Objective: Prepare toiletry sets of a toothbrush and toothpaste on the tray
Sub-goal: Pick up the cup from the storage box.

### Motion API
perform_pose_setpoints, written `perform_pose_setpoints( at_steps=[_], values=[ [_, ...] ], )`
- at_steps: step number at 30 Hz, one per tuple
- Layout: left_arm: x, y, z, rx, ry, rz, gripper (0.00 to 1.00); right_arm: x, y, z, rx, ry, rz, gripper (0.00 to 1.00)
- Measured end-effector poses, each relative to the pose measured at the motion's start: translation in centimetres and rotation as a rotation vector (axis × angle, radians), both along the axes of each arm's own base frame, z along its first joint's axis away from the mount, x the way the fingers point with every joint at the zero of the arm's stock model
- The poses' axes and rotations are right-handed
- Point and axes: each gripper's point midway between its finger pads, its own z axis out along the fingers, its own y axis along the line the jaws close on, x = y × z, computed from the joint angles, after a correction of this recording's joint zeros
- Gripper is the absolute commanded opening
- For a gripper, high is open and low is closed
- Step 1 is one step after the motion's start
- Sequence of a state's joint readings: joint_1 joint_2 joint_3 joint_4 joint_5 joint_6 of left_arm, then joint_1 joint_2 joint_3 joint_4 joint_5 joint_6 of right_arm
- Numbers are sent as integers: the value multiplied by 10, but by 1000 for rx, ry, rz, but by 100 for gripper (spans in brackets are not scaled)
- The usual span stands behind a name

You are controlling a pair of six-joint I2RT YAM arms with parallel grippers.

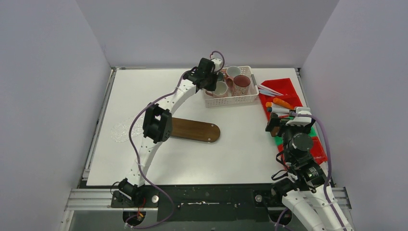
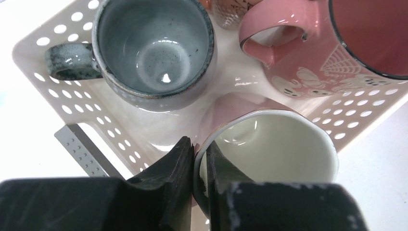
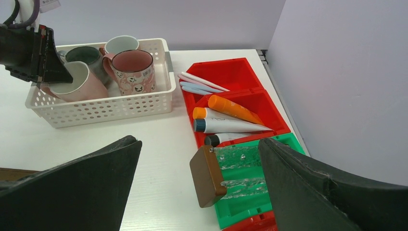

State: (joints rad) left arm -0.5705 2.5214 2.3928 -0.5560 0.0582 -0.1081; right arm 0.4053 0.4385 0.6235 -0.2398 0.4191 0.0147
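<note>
left gripper (image 2: pixel 198 144) on pinkish-white mug (image 2: pixel 284 156) rim

Left arm (image 1: pixel 144 156) and right arm (image 1: pixel 308 206): white links dotted with screw holes, black joint housings (image 1: pixel 157 124), trailing purple cables (image 1: pixel 329 163), black wedge-shaped fingers (image 3: pixel 72 192)

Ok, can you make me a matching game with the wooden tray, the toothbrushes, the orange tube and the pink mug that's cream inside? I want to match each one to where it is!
Things
1. wooden tray
2. toothbrushes
3. orange tube
4. cream-lined pink mug

Places
A. in the middle red bin, beside other tubes
B. in the white basket, rim pinched by the left gripper
C. lying flat on the table
D. in the far red bin

Pairs: 1-C, 2-D, 3-A, 4-B
</note>
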Motion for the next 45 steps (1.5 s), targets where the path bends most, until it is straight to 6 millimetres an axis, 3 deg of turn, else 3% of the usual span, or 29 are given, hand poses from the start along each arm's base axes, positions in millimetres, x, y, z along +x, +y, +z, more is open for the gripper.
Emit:
perform_pose_setpoints(
  at_steps=[1,10,15,29,38,45],
  values=[
    [0,1,-1,4,1,2,0,0,0,0,0,0,0,100],
    [-2,5,0,-12,35,65,0,-2,-1,2,3,-8,-2,100],
    [-7,11,11,-27,54,118,0,-3,-2,3,6,-15,-4,100],
    [-34,48,118,-143,-27,309,0,-6,-4,8,15,-36,-10,100],
    [-76,111,121,-119,-1,493,0,-9,-6,11,21,-50,-11,100],
    [-108,197,108,-149,50,691,0,-10,-6,12,24,-57,-11,100]
  ],
)
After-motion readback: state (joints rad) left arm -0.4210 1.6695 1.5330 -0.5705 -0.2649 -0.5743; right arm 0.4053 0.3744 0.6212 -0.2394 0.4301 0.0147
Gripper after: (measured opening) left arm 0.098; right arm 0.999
